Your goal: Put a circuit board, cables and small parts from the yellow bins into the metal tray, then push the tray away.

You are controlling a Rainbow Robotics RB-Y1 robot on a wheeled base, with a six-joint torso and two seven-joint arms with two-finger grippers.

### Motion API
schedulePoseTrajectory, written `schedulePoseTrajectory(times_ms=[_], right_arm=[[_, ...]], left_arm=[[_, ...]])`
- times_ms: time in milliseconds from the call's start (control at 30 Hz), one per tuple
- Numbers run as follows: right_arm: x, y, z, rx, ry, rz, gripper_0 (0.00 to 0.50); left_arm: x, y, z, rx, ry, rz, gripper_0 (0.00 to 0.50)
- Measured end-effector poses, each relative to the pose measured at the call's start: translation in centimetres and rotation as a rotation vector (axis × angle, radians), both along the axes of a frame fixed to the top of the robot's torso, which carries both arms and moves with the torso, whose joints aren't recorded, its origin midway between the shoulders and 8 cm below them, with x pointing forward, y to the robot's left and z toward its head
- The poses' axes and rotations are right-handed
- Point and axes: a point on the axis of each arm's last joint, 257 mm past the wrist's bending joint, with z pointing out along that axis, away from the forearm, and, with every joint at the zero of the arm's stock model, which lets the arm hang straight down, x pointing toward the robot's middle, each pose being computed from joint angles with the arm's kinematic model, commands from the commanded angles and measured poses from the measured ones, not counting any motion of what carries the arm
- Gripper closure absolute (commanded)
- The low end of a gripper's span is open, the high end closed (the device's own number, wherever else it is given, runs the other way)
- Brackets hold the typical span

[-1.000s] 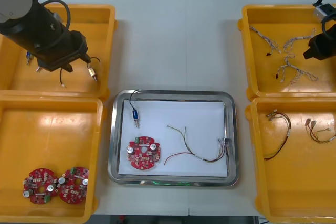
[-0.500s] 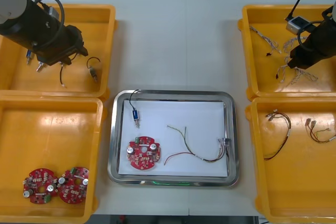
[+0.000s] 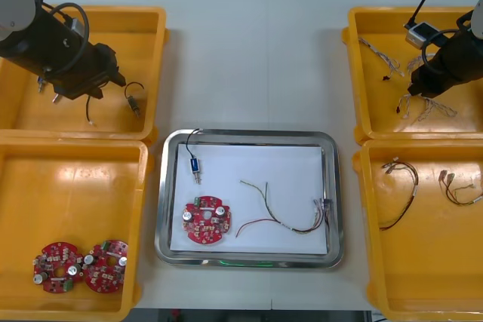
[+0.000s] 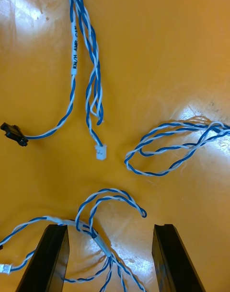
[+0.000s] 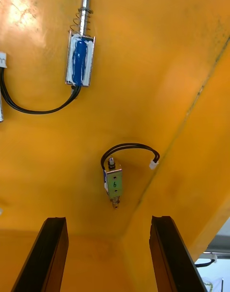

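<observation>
1. My left arm reaches over the far left bin (image 3: 156, 73). My left claw (image 5: 108, 220) hangs above its floor, released, with nothing between the fingers.
2. Just ahead of those fingers lies a small metal part (image 5: 113, 182) with a looped black lead. A blue-bodied part (image 5: 80, 62) sits farther on.
3. My right arm leans in from the side over the far right bin (image 3: 356, 73). My right claw (image 4: 111, 227) is low over the bin floor and also released.
4. A blue and white cable (image 4: 99, 240) lies on the bin floor between the right fingers, the left one of which is over part of it. More loops of the same kind are spread beyond them.
5. The metal tray (image 3: 333, 186) sits on the surface (image 3: 256, 58) between the bins. It holds a circuit board (image 3: 204, 221), a small blue part (image 3: 195, 165) and a red and yellow cable (image 3: 279, 220).
6. A second ago my left arm stood nearer the tray side of its bin, its claw by the looped part. It has since drawn back outward, and that part lies uncovered.
7. My right arm was then at the bin's outer edge. It has swung inward over the cables.
8. The tray's contents have not moved.
</observation>
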Motion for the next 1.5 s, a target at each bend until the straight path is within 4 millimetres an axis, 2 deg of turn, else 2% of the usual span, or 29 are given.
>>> schedulePoseTrajectory(times_ms=[200,567,833,1033,1067,1100,1133,1167,1300,1367,1500], right_arm=[[-0.1,-0.1,-0.3,-0.011,0.004,0.019,0.000],[-1.0,-0.2,-2.0,0.009,0.025,0.014,0.000],[-0.9,-0.3,-2.7,0.022,0.011,0.009,0.000],[-0.9,-0.2,-2.8,0.035,0.005,0.010,0.000],[-0.9,-0.2,-2.8,0.037,0.004,0.010,0.051],[-0.9,-0.2,-2.8,0.038,0.003,0.012,0.174],[-0.9,-0.2,-2.8,0.038,0.004,0.017,0.319],[-1.0,-0.1,-2.9,0.040,0.004,0.024,0.375],[-1.1,0.2,-3.1,0.041,0.005,0.041,0.479],[-1.1,0.2,-3.1,0.042,0.006,0.041,0.500],[-1.1,0.2,-3.1,0.043,0.005,0.044,0.500]], left_arm=[[0.6,-0.1,-0.1,-0.011,-0.019,0.007,0.000],[0.5,-0.9,-2.0,0.026,-0.007,-0.020,0.000],[0.5,-0.2,-2.7,0.022,0.015,0.002,0.000],[1.3,0.1,-3.0,0.013,0.009,0.026,0.000],[1.4,0.1,-3.1,0.013,0.009,0.029,0.000],[1.6,0.1,-3.2,0.013,0.008,0.033,0.000],[1.8,0.0,-3.3,0.012,0.008,0.036,0.000],[2.0,-0.1,-3.4,0.010,0.007,0.039,0.000],[2.5,-0.6,-3.6,0.007,0.006,0.042,0.000],[2.5,-0.9,-3.6,0.003,0.004,0.038,0.000],[2.4,-1.5,-4.0,0.004,0.008,0.029,0.000]])
